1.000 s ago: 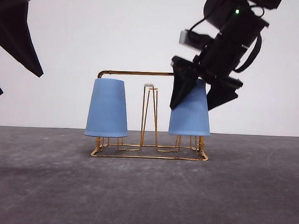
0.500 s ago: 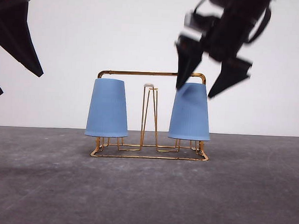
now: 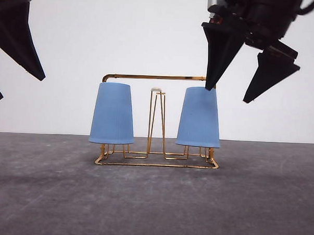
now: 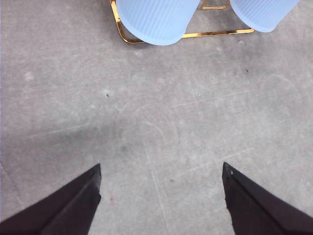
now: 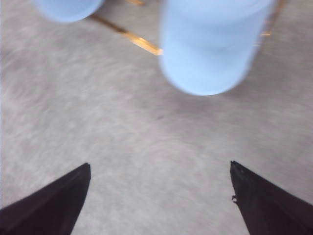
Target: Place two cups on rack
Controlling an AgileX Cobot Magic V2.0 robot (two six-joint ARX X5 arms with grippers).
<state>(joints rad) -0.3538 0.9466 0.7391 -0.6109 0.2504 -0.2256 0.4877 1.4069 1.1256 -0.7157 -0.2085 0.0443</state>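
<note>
Left tool (image 3: 8, 64): upper left of frame, fingers spread, empty. Rack (image 3: 159, 77): centre, on grey bench (image 3: 153, 200). Left cup (image 3: 113, 113) and right cup (image 3: 199, 117): inverted on rack's end prongs. Right tool (image 3: 231, 94): upper right, fingers spread, empty, above right cup.

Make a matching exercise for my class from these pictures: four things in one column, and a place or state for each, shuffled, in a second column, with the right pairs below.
Things
1. left cup
2. right cup
3. right gripper
4. middle prongs

Places or states
A. bare, between the two cups
B. open, raised above one cup
C. upside down at the rack's left end
D. upside down at the rack's right end

Pairs: 1-C, 2-D, 3-B, 4-A
</note>
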